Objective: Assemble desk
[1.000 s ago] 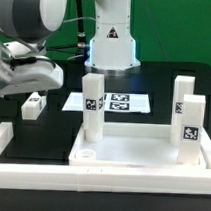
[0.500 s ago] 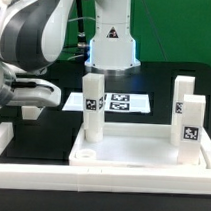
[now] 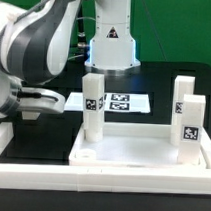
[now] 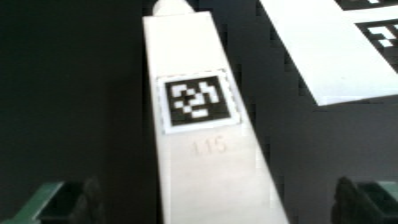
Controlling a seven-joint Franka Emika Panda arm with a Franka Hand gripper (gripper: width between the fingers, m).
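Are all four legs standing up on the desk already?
No: only three legs stand on the tabletop, and the fourth leg lies on the table.

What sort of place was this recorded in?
Probably a robotics lab bench: a black table with a green backdrop, a marker board of printed tags, and tagged white desk legs standing in a tabletop.

The arm [image 3: 36, 50] hangs low, claw [image 4: 210, 200] spread wide.

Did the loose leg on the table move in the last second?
Cannot tell. The arm came down a little at the exterior view's left, and now mostly hides that leg.
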